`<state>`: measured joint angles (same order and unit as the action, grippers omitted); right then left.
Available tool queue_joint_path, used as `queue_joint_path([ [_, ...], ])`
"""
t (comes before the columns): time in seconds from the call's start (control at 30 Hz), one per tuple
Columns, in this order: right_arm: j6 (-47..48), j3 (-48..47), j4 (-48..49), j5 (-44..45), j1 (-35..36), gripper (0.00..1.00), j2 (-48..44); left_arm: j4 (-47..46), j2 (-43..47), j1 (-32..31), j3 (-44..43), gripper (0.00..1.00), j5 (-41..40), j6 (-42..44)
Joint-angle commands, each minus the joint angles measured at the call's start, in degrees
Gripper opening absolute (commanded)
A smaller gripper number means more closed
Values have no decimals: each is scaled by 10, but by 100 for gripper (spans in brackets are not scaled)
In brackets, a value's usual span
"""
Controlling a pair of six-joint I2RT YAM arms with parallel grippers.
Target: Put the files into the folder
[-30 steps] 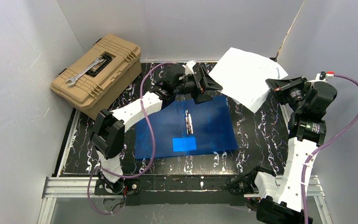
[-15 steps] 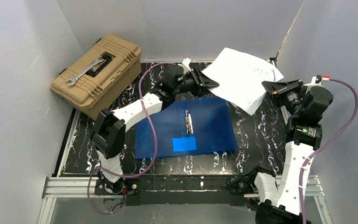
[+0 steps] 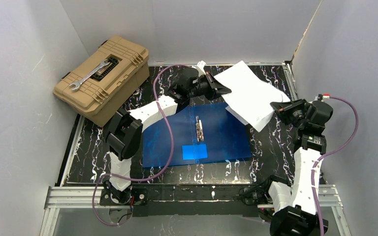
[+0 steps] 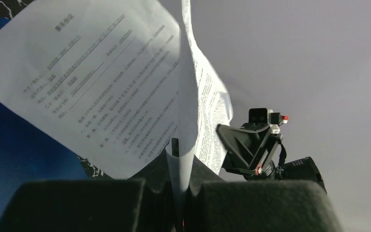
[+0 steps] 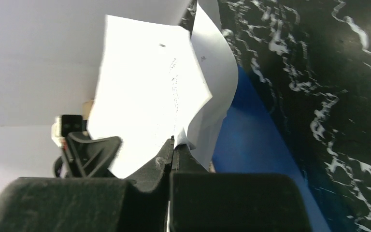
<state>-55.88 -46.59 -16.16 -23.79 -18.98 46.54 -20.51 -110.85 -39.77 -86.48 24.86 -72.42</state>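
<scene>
Top external view, starting at the far left: a tan plastic toolbox (image 3: pixel 103 78) sits against the wall with a silver wrench (image 3: pixel 89 75) lying on its lid. My left pincer (image 3: pixel 224 89) is clamped on the left edge of the loose white printed paper sheets (image 3: pixel 248 96) (the left wrist view shows that edge nipped tight). The flat glossy blue plastic folder (image 3: pixel 172 137) lies on the black marbled table (image 3: pixel 270 142), and the sheets hang over its far right corner. My right pincer (image 3: pixel 274 105) is pressed onto the sheets' right edge.
</scene>
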Motion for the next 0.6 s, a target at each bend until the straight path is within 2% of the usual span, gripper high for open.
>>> queue_joint_path([
  [0.0,40,51,39,30,3,3,7,-5,-11,18,-31,0,10,31],
  [0.13,49,111,55,67,3,19,7,-5,-35,18,-42,0,32,45],
  [0.23,54,149,72,81,3,24,4,-5,-47,18,-42,0,53,53],
  [0.3,63,159,70,85,3,31,4,-5,-46,18,-29,0,52,63],
  [0.57,150,106,-53,162,3,62,-9,21,-29,28,-23,0,84,104],
])
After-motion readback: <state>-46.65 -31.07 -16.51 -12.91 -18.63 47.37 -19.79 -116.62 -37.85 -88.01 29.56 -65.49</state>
